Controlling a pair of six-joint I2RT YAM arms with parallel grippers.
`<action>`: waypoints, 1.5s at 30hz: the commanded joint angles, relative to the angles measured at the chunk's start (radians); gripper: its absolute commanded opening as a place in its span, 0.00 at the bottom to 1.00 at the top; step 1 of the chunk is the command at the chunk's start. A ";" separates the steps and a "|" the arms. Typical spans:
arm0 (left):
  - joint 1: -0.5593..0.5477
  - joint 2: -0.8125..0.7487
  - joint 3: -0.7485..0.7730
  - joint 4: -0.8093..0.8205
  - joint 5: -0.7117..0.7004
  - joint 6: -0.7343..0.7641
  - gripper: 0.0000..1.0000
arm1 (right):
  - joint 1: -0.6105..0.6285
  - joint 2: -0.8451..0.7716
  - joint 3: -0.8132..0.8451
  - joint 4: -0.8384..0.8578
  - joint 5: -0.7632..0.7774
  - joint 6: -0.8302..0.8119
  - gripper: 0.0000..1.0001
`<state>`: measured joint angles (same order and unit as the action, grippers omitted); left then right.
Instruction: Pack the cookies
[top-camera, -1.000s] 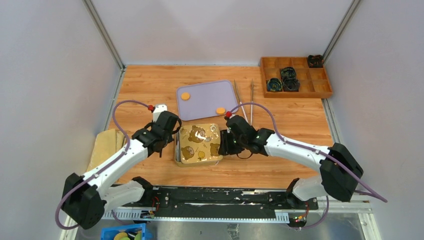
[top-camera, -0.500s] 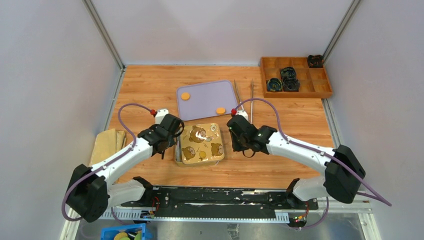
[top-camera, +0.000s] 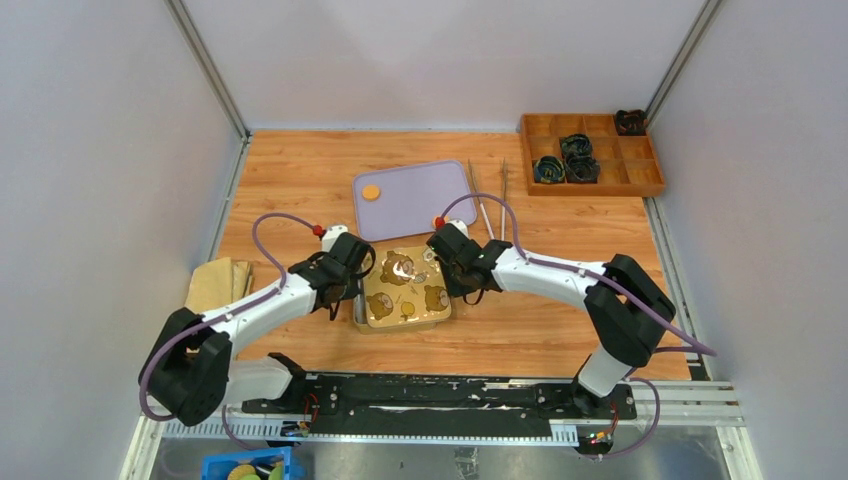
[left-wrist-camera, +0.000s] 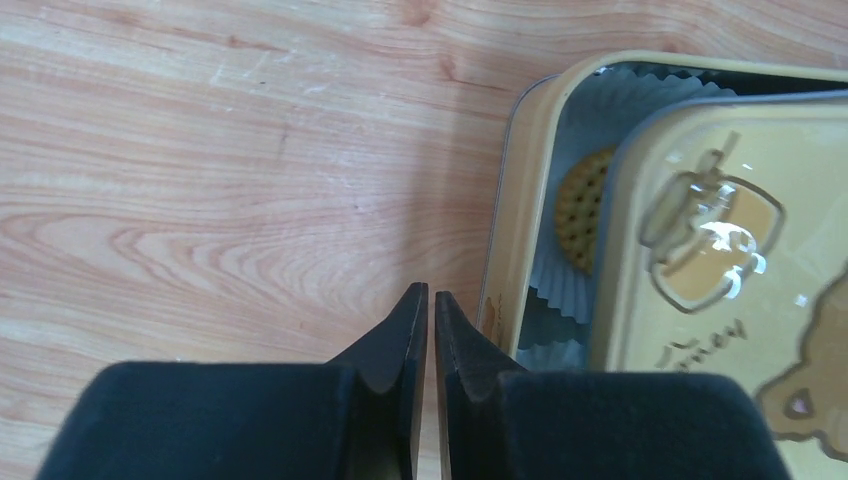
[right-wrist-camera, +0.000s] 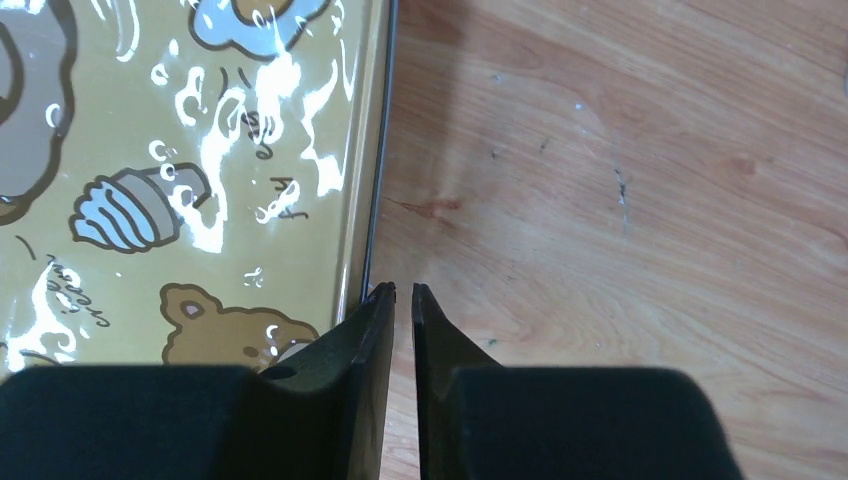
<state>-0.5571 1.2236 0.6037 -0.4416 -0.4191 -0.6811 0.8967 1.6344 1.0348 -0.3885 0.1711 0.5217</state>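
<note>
Tin (left-wrist-camera: 512, 220) | lid (left-wrist-camera: 720, 250) askew (one cookie (left-wrist-camera: 578, 208) showing inside) | left gripper (left-wrist-camera: 431, 293), right gripper (right-wrist-camera: 403, 291) flanking tin, jaws pressed together

Lab test cell: plain grey enclosure walls (top-camera: 100, 150), aluminium corner posts (top-camera: 208, 70), wood tabletop (top-camera: 300, 180), arms' mounting rail (top-camera: 450, 395).

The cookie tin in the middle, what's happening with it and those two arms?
Both arms flank the tin. The left hand, shut and empty, sits at its left rim; the right hand, also shut, sits at the right edge of the bear-printed lid. The lid lies skewed, leaving a strip open where one cookie rests in a white liner. Two cookies are on the purple tray, unpacked.
</note>
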 joint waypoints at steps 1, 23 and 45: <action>-0.029 0.018 0.018 0.065 0.036 -0.011 0.12 | 0.003 -0.012 0.022 0.054 -0.063 -0.016 0.16; -0.061 -0.135 0.115 -0.164 -0.143 -0.005 0.09 | 0.082 -0.008 0.115 0.002 -0.047 -0.033 0.02; -0.156 -0.216 0.049 -0.080 0.031 -0.060 0.05 | 0.082 0.052 0.143 -0.001 -0.092 -0.035 0.00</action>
<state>-0.7048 0.9585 0.6861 -0.5327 -0.3862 -0.7002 0.9668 1.6711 1.1530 -0.3775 0.1024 0.4900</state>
